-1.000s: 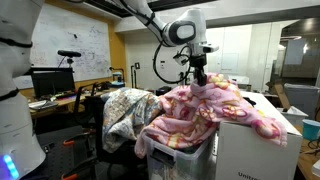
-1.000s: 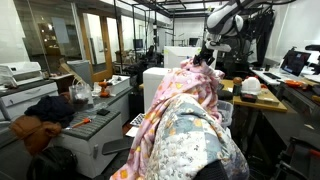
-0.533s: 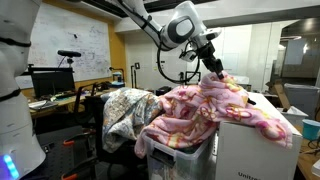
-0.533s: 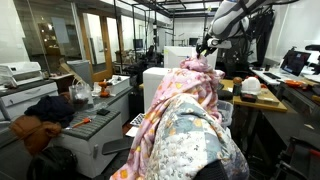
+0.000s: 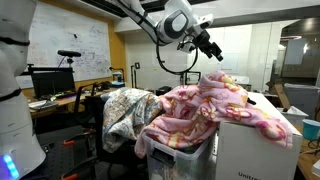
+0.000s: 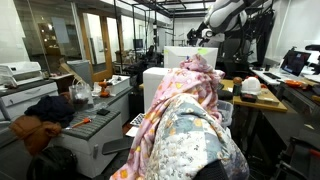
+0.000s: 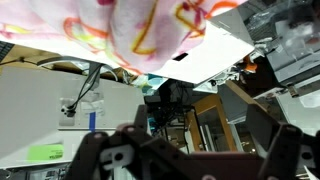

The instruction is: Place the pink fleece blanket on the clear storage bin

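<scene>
The pink fleece blanket (image 5: 215, 110) lies heaped over the clear storage bin (image 5: 182, 160), whose whitish wall shows below the blanket's hem. Part of the blanket also hangs over a white box beside the bin. In both exterior views my gripper (image 5: 213, 48) hangs in the air above the blanket (image 6: 192, 90), apart from it. The gripper (image 6: 200, 36) is open and empty. In the wrist view the pink blanket (image 7: 130, 22) fills the top edge. The dark fingers (image 7: 95, 152) of the gripper (image 7: 190, 150) stand wide apart at the bottom with nothing between them.
A grey-white patterned blanket (image 5: 124, 110) is draped over a chair next to the bin and fills the foreground (image 6: 195, 150). An opaque white box (image 5: 250, 150) stands against the bin. Desks with monitors (image 5: 50, 82), a printer (image 6: 20, 72) and cluttered benches (image 6: 255, 95) surround the spot.
The gripper went from shut on the blanket's top to open, let it go, and rose up and away. The lifted peak of the blanket has settled onto the heap.
</scene>
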